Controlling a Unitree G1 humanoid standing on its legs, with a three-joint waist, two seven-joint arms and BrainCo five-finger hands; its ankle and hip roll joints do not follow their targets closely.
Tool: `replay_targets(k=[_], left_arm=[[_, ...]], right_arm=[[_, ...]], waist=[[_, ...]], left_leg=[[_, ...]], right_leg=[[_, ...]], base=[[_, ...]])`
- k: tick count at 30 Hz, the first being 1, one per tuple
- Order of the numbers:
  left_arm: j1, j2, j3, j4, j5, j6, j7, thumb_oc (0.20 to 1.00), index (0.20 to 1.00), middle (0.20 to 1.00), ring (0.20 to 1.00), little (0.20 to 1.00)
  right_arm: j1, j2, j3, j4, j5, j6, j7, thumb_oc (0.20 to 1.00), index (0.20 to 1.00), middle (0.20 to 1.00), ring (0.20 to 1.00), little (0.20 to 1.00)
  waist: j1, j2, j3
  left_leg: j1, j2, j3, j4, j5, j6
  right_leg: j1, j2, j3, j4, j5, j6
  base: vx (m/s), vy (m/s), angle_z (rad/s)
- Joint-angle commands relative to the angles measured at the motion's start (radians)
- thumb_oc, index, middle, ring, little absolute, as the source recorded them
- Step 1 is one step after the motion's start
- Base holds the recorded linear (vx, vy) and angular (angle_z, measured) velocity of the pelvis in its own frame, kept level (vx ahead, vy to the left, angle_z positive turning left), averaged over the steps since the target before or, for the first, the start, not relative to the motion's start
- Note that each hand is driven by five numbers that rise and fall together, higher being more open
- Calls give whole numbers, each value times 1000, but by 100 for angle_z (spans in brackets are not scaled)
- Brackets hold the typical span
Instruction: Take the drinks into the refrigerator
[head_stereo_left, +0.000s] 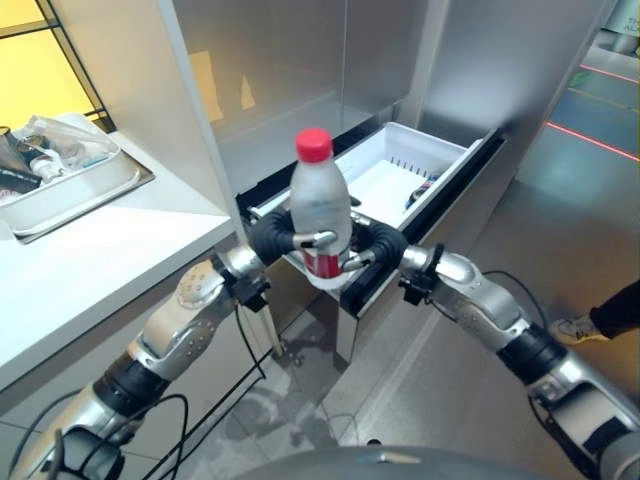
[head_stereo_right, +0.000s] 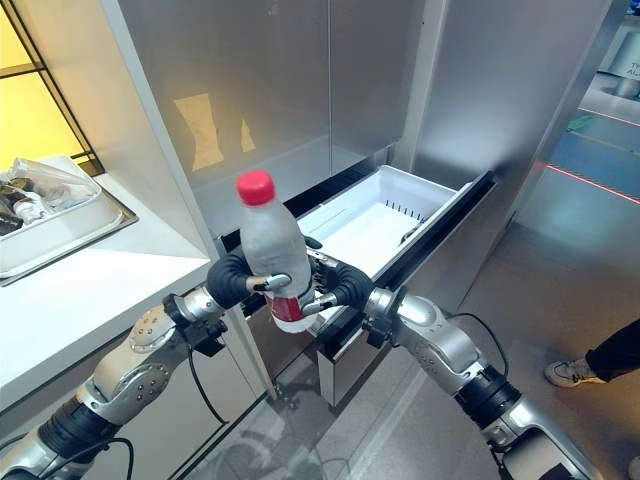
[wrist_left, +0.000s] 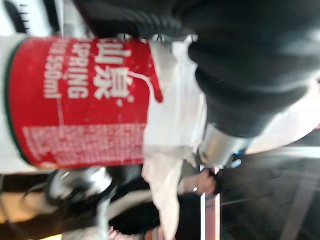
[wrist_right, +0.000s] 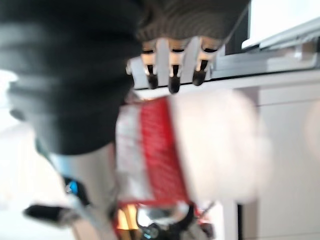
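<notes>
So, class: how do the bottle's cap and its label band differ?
The cap is plain red and tops the bottle; the label band wraps low down, red with white print. The cap stands clear, while the left hand clasps near the band. Both are red.

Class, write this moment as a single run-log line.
bottle: upright, red cap, above drawer's front edge | left hand: shut on bottle | right hand: open at bottle | refrigerator drawer: open

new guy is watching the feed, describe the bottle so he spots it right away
Start at the steel refrigerator with its white drawer pulled open. Just before the drawer, the left robot hand clasps an upright clear bottle with a red cap and red label.
</notes>
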Motion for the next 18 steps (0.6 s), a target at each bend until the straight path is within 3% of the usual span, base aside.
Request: replay_targets(k=[1,13,18], left_arm=[[-172,16,-8,-16,-16,-57,-23,200,200,200,200,200],[-236,33,-84,-13,18,-61,-23,200,200,200,200,200],[-275,20,-105,-7,31,-71,-30,200,200,200,200,200]], right_arm=[[-53,40,-14,13,90,-64,-32,1000,1000,1000,1000,1000],[-32,56,77,28,104,-17,-14,1000,1000,1000,1000,1000],[-33,-7,121,-9,62,9,36,1000,1000,1000,1000,1000]], waist=[[-9,-18,-42],[-13,-21,-44],[-15,-25,-43]], left_leg=[[-47,-17,-58,85,-78,13],[-42,-14,-59,78,-74,10],[-44,-10,-65,71,-65,5]], right_leg=[[103,-48,-46,43,-150,54],[104,-45,-46,45,-151,54],[104,-43,-54,44,-151,53]], base=[[0,0,0],[0,0,0],[-6,-3,0]])
